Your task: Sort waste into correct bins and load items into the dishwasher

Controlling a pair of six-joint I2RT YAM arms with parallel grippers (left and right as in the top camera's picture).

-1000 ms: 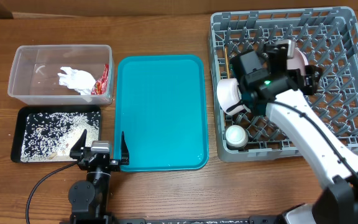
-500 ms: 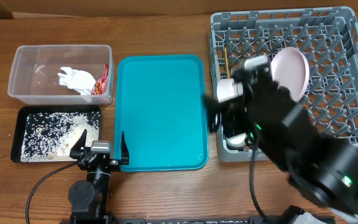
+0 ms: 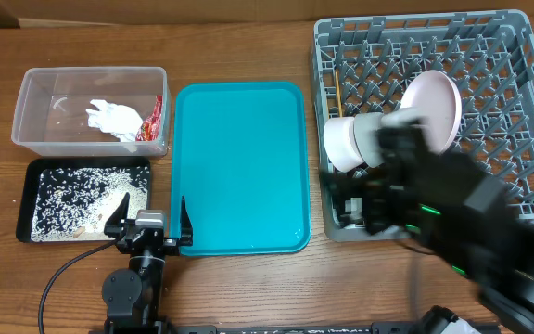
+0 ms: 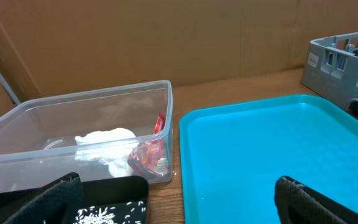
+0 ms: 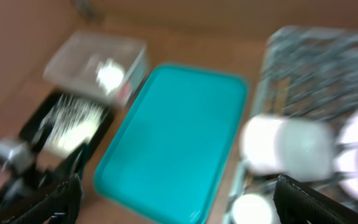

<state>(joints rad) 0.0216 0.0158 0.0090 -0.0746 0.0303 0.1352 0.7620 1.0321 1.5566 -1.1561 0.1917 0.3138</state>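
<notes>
Resting at the lower left of the overhead view, the left hand [image 3: 153, 215] has its fingers spread wide and holds nothing, one tip over the black tray [image 3: 24, 199], the other at the teal tray [image 3: 239, 167] edge. The right hand [image 5: 179, 205] is likewise spread and empty, its arm a blur at lower right. The napkin [image 3: 111, 117] and red wrapper [image 3: 153, 119] lie in the clear tub [image 3: 35, 139]; rice [image 3: 82, 195] covers the black tray. In the grey rack [image 3: 527, 111], the plate [image 3: 434, 107] stands tilted beside a tipped bowl [image 3: 349, 141].

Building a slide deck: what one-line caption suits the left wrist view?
Open left gripper facing teal tray; napkin and red wrapper lie in clear tub.
</notes>
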